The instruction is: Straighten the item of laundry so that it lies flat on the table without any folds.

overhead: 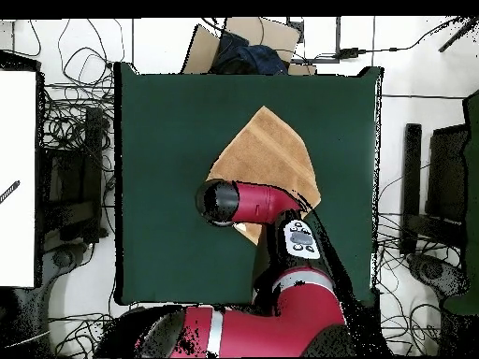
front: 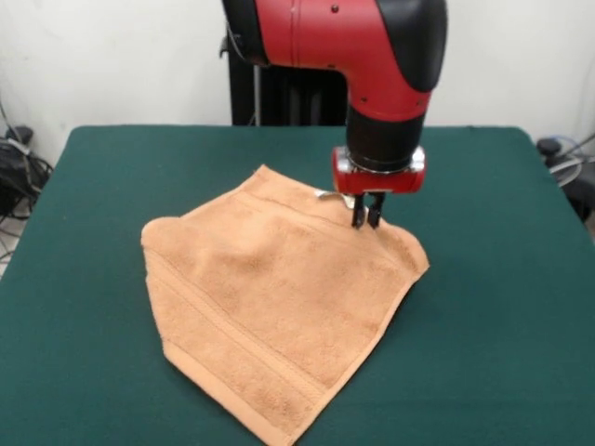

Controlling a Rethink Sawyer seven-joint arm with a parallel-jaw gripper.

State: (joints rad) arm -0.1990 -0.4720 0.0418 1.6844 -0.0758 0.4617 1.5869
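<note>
The light orange-brown towel [front: 279, 307] lies in the middle of the dark green table [front: 502, 307], mostly spread out. Its left corner looks folded in, giving a blunt edge there. A small white label [front: 323, 195] shows at its far edge. My gripper [front: 367, 221] hangs straight down at the towel's far right edge, just right of the label. Its fingers are close together with their tips at the cloth. In the overhead view the towel [overhead: 271, 154] shows on the table [overhead: 159, 140], and the arm's wrist [overhead: 223, 202] hides the gripper.
The arm's red and black body [front: 372, 56] hangs over the table's far side. Cables and boxes [overhead: 65, 178] lie on the floor around the table. The table edges are far from the towel on all sides.
</note>
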